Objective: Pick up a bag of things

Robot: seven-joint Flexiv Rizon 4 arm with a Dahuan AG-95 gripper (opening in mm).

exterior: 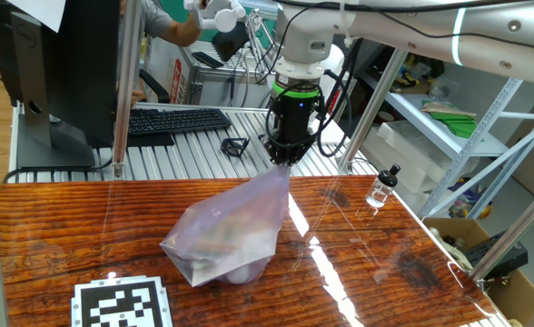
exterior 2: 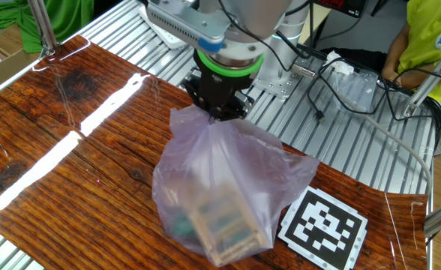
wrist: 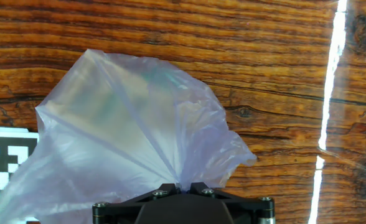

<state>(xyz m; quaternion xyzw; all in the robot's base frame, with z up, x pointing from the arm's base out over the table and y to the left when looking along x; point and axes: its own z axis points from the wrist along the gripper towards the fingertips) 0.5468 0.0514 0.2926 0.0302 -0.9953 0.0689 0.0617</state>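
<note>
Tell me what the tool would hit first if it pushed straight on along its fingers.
The tool points down and is shut on the gathered top of the crinkly pale-lilac plastic bag, so it would press into that bag and its contents first, then probably the glossy wooden table underneath.

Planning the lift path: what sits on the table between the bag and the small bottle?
Nothing: in one fixed view the stretch between the bag and the bottle is bare wood with only glare streaks.
</note>
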